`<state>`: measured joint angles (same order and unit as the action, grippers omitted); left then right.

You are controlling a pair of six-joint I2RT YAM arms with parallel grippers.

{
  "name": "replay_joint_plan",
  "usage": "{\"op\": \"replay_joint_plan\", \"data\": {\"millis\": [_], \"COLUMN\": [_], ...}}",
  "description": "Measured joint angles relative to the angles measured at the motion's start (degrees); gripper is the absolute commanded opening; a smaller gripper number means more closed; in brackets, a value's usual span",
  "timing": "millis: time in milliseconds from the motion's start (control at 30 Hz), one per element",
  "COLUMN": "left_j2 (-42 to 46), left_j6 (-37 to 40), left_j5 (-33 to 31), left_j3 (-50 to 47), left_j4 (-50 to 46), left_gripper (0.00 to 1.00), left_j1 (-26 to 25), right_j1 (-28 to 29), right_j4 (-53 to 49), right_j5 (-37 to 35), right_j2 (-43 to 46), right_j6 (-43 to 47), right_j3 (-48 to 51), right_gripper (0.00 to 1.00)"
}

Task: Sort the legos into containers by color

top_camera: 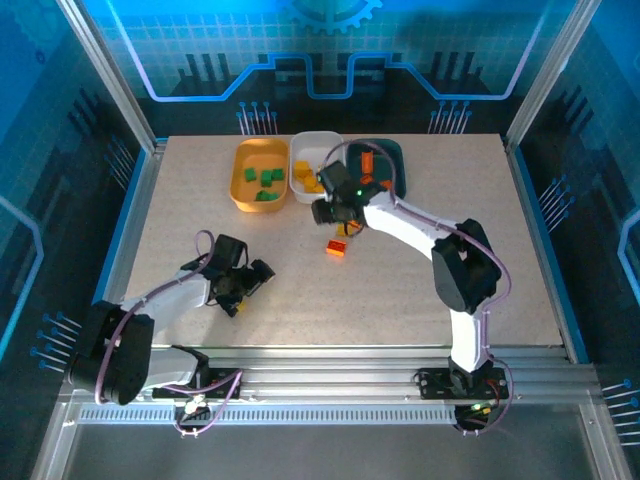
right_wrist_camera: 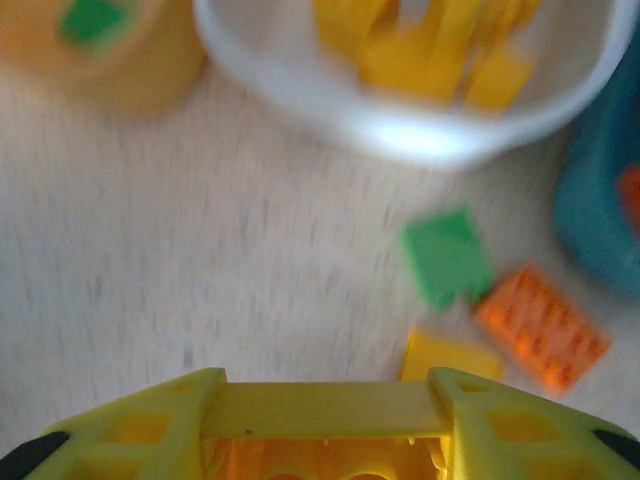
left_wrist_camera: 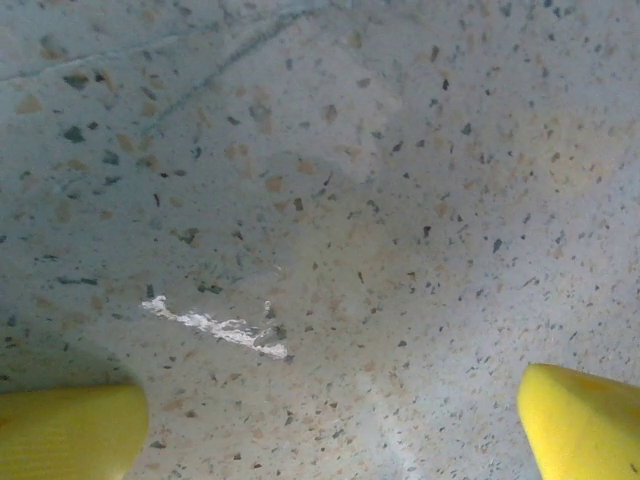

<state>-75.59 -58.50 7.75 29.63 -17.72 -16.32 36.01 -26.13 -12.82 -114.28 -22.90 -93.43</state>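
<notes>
1. At the back of the speckled beige worktop (top_camera: 200,205) three trays stand in a row. Leftmost is the orange rounded plastic tray (top_camera: 237,175), which holds several small green plastic bricks (top_camera: 268,180).
2. Just beside it on the right, the white rounded plastic tray (top_camera: 315,136) holds small yellow plastic bricks (top_camera: 303,178). The dark teal rounded plastic tray (top_camera: 398,165) ends the row with orange-red plastic bricks (top_camera: 365,158) in it.
3. The left wrist view shows the left hand (left_wrist_camera: 330,430) spread wide open. Its yellow fingertips (left_wrist_camera: 70,430) sit at the bottom corners with bare worktop and a white scuff mark (left_wrist_camera: 215,328) between them. From above, that left hand (top_camera: 248,280) hangs low at the near left, well apart from the trays.
4. The right wrist view shows the right hand (right_wrist_camera: 325,395) closed on a flat yellow brick (right_wrist_camera: 330,412) that spans finger to finger.
5. That view also shows three loose bricks lying in front of the white and teal trays: a green one (right_wrist_camera: 445,255), an orange one (right_wrist_camera: 543,325) and a yellow one (right_wrist_camera: 450,355).
6. From above, the right hand (top_camera: 335,212) sits just in front of the white tray. Its white arm (top_camera: 410,228) crosses the near edges of the white and teal trays and covers part of them.
7. A loose orange brick (top_camera: 336,248) lies on the worktop just nearer than that hand.
</notes>
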Motion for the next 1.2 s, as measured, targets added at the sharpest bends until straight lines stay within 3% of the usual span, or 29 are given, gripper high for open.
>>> {"op": "replay_joint_plan", "data": {"millis": [233,400,567,767,1000,1200], "left_j2": [-5.2,-7.6,-8.8,-3.9,-0.6,5.6], "left_j6": [-3.6,-6.1,-6.6,0.6,8.2,13.6], "left_j5": [-0.1,-0.4,-0.5,-3.6,-5.1,-0.5], "left_j3": [3.0,4.5,5.8,5.9,5.7,9.9], "left_j4": [-2.7,-3.9,-5.4,-6.4,-6.9,-1.5], "left_gripper": [0.99,0.99,0.98,0.99,0.99,0.99], "left_j1": [0.0,0.0,0.0,-3.3,-5.9,-9.3], "right_j1": [-6.4,-6.7,-6.8,-6.8,-3.6,2.4], "right_j4": [-2.6,-8.1,-11.6,-10.7,-5.7,-3.8], "right_j5": [2.7,4.7,5.4,4.2,-2.3,-3.2], "right_j2": [-13.2,-21.7,-24.4,-16.3,3.3,3.5], "right_j6": [-0.1,1.4,2.8,1.9,-9.9,-18.6], "right_j3": [-19.4,-33.1,-38.9,-25.8,4.0,11.1], "right_gripper": [0.52,0.72,0.77,0.8,0.89,0.91]}}
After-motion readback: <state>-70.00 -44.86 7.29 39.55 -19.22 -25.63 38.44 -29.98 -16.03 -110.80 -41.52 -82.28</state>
